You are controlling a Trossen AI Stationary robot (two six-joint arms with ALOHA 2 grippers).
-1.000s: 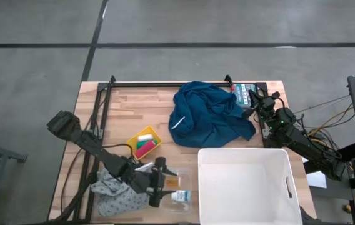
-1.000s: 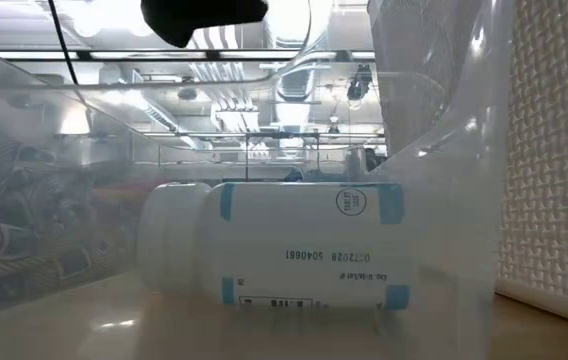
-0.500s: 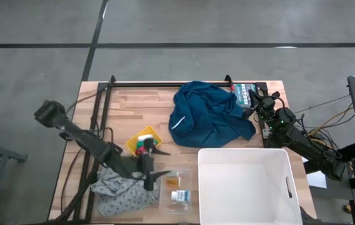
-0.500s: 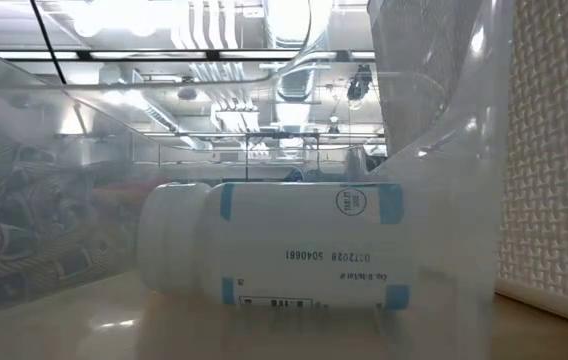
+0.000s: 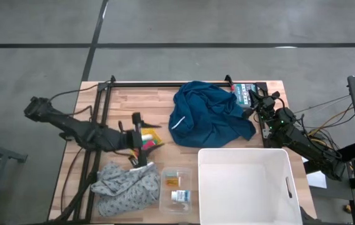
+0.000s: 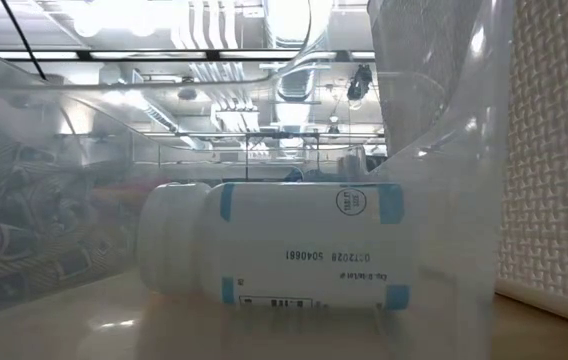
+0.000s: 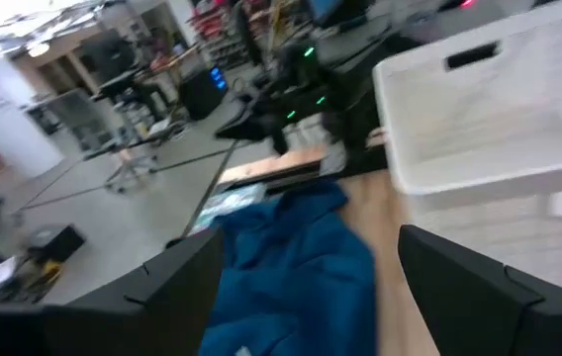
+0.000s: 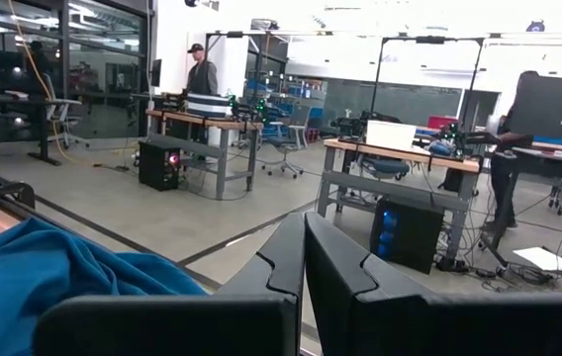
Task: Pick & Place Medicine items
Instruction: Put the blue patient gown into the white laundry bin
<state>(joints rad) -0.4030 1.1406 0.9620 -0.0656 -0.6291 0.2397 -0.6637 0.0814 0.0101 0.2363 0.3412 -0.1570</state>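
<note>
High view: the left gripper [image 5: 137, 139] is seen over the yellow tray [image 5: 146, 141], fingers spread and nothing held; the right gripper [image 5: 257, 100] is parked at the tabletop's [image 5: 121, 106] far right edge, fingers pressed together in its wrist view. The white bottle and amber item [image 5: 172, 181] are found in a clear container [image 5: 175, 187] between the grey cloth [image 5: 124, 187] and the white bin [image 5: 246, 184]. Both are judged light and stiff; the bottle, round, is best pinched across its body; the amber item, probably smooth, may slip. What the low view shows as a white bottle [image 6: 274, 245] is the one in the clear container; the tray's contents are largely hidden.
</note>
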